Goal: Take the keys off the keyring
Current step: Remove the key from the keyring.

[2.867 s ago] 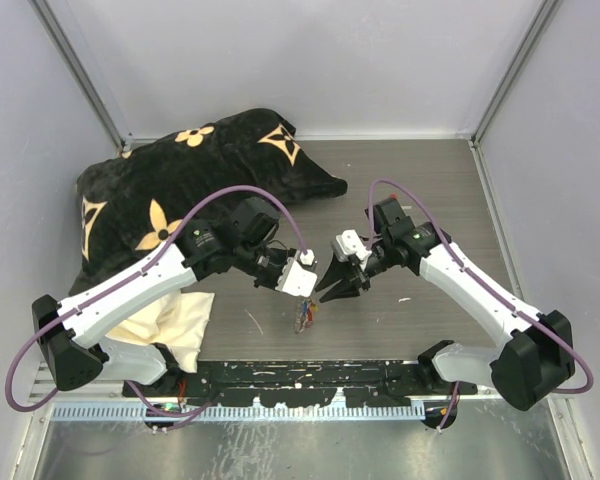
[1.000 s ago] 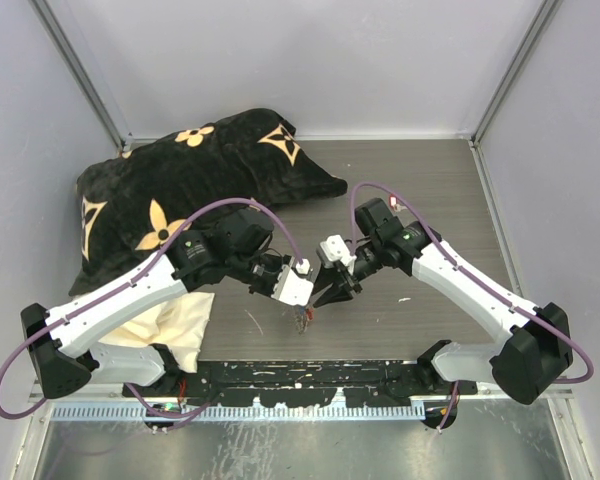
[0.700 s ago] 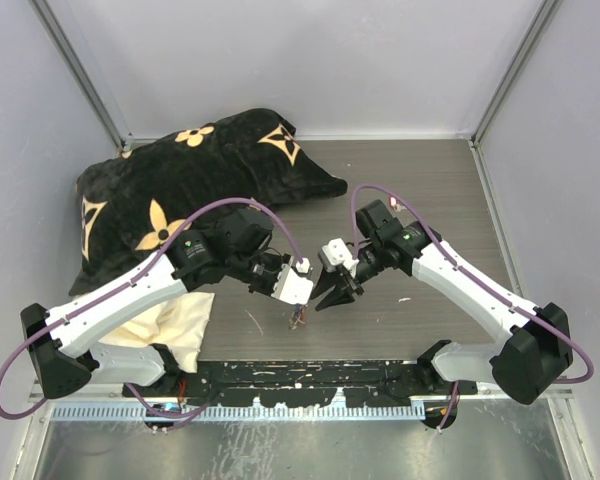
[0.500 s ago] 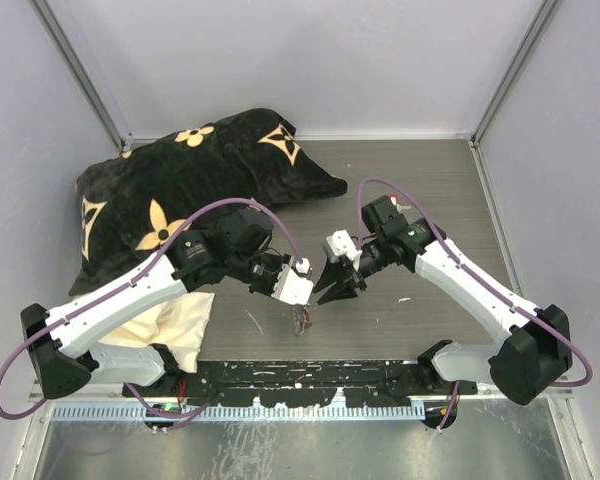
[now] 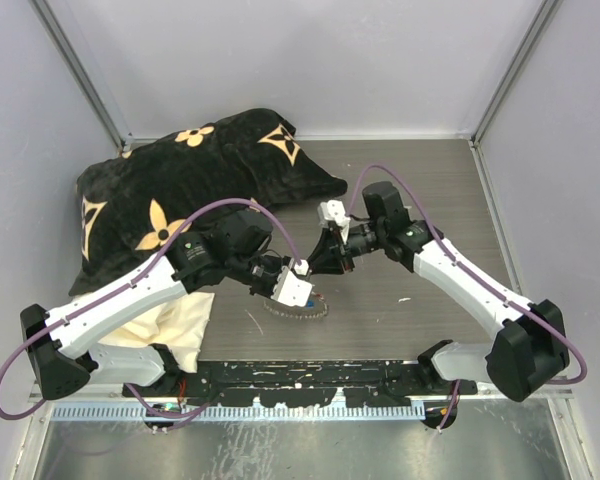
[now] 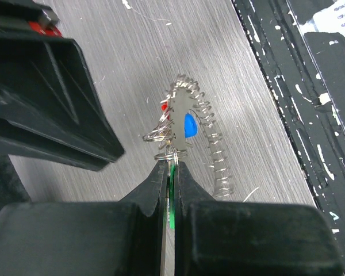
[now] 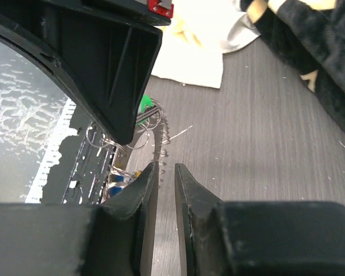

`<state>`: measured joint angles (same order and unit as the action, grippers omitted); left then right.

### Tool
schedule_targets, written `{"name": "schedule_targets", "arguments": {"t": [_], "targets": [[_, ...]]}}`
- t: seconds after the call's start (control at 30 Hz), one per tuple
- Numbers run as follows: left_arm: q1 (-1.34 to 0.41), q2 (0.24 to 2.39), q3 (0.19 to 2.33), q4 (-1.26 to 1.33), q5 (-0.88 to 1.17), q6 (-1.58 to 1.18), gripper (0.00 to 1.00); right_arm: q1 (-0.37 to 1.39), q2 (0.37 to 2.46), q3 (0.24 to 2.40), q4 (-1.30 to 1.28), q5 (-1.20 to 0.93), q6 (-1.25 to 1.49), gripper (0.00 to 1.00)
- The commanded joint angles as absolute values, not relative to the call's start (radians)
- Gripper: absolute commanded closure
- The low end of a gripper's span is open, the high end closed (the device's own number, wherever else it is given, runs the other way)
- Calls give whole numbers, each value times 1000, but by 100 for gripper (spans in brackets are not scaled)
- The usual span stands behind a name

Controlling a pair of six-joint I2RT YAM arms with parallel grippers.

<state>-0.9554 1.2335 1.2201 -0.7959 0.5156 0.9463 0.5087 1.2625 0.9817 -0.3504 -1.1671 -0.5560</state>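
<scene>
Grey table [image 5: 430, 200] | left gripper [image 6: 171, 165] pinches green key [image 6: 171, 215] beside keyring [image 6: 215, 155] | right gripper [image 7: 164, 167] narrow, empty

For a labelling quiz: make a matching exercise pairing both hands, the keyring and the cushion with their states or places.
1 left hand
2 right hand
3 silvery coiled-wire keyring
4 black plush cushion with gold flowers

A far left of the grey table
B pinched shut on a green-headed key
C curving beside a blue key head
D jaws slightly apart, empty

Pairs: 1-B, 2-D, 3-C, 4-A
</scene>
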Motion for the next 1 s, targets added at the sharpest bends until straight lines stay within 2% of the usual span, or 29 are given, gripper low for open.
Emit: {"name": "schedule_targets", "arguments": {"t": [0.0, 0.2, 0.47, 0.97], "targets": [[-956, 1197, 1230, -716, 560, 935, 100, 571, 1275, 964, -233, -1163, -492, 77], [-957, 1189, 1223, -711, 556, 930, 100, 574, 1273, 963, -288, -1207, -577, 78], [-956, 1188, 1224, -717, 553, 930, 100, 576, 1272, 977, -396, -1257, -685, 72], [-956, 1192, 1231, -715, 556, 925, 100, 587, 1277, 979, -428, -1278, -711, 68]]}}
